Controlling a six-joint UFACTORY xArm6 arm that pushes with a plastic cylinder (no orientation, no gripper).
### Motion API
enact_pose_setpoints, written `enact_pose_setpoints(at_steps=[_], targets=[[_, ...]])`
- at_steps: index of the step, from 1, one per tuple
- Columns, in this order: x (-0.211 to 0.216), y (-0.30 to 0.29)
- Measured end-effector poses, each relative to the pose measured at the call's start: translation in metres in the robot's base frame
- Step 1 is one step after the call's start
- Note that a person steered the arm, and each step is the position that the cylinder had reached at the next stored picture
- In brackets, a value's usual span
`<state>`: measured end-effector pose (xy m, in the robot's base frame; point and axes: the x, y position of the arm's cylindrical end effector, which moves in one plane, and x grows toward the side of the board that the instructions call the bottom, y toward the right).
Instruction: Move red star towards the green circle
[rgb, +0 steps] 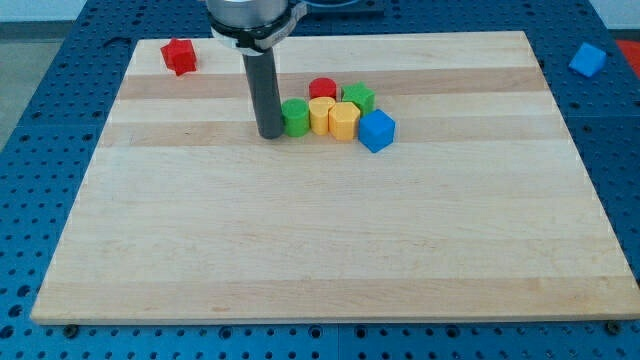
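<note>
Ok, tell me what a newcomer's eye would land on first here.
First, my tip, planted against the left side of the green circle, which heads a tight cluster of red, yellow, green and blue blocks near the board's upper middle. Next, the red star, alone at the board's top-left corner, and a stray blue block off the board at top right.

Straight dark grey cylindrical rod, smooth matte surface, uniform width along its length, no markings or screws visible. Lower end, my tip, cut flat, same dark grey as shaft. Upper end fixed into wider round mount, black band ringed by silver-grey metal collar, cropped by view's top. Dark cable loop just visible beside mount.
</note>
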<state>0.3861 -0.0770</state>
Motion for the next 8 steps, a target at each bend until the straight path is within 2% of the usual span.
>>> enact_pose_setpoints(at_steps=[1,2,4,5,6,7,8], targets=[[0.006,0.0],[0.013,-0.038],[-0.03,-0.173],[-0.094,-0.2],[-0.149,-0.206],[-0.169,-0.193],[-0.168,-0.125]])
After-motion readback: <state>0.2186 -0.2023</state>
